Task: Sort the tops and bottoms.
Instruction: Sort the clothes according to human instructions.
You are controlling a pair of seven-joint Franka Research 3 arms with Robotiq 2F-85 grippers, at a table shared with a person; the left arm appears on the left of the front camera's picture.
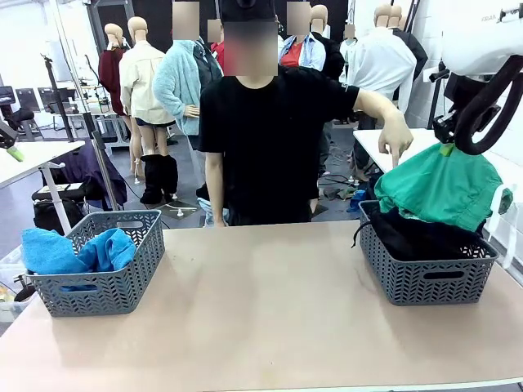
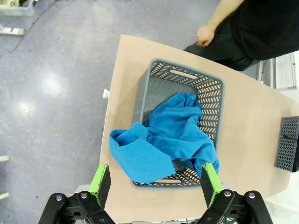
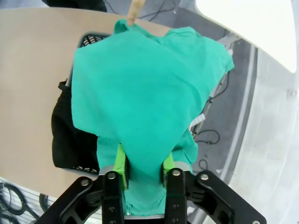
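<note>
Left basket (image 1: 122,278): blue top (image 1: 78,251). Right basket (image 1: 425,273): black garment (image 1: 413,233). Right hand (image 3: 142,170) grips green shorts (image 3: 140,84); left hand (image 2: 156,186) wide.

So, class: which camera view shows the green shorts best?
The right wrist view: the green shorts spread across the picture, a fold between the right hand's green pads. The front view shows them smaller, hanging over the right basket, a person's finger on them.
</note>
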